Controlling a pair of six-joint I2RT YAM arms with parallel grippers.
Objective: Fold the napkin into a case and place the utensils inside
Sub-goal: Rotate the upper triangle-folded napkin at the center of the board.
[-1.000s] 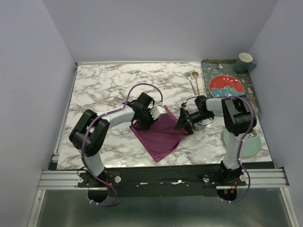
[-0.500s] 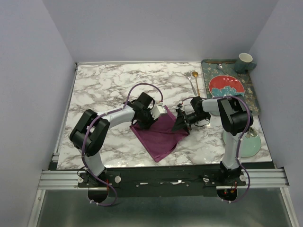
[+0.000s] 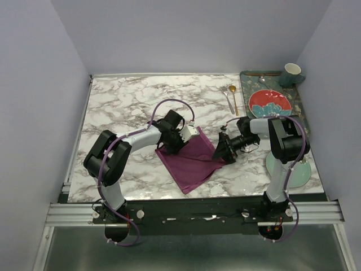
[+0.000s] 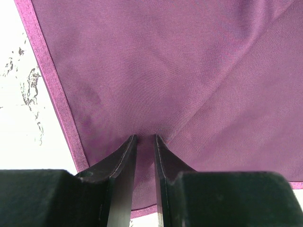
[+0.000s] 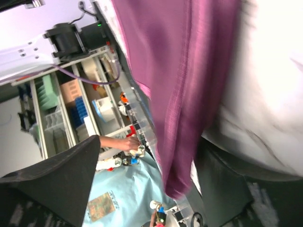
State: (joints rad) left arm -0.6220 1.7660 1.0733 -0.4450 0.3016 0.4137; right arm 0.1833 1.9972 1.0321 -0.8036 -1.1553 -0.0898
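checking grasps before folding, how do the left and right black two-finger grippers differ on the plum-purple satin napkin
The left gripper presses on the napkin near its left corner, jaws nearly shut; the right gripper sits at the right corner, jaws wide, cloth between them. Both are black.

the napkin [image 3: 193, 162] lies between the left gripper [image 3: 171, 148] and right gripper [image 3: 219, 151], fork [image 3: 227, 100] and spoon [image 3: 233, 100] beyond it.

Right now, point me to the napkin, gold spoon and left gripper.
napkin [image 3: 192, 164]: top external view, middle of the cloth.
gold spoon [image 3: 233, 101]: top external view, mid-handle.
left gripper [image 4: 144, 137]: left wrist view, between the fingers' tips.
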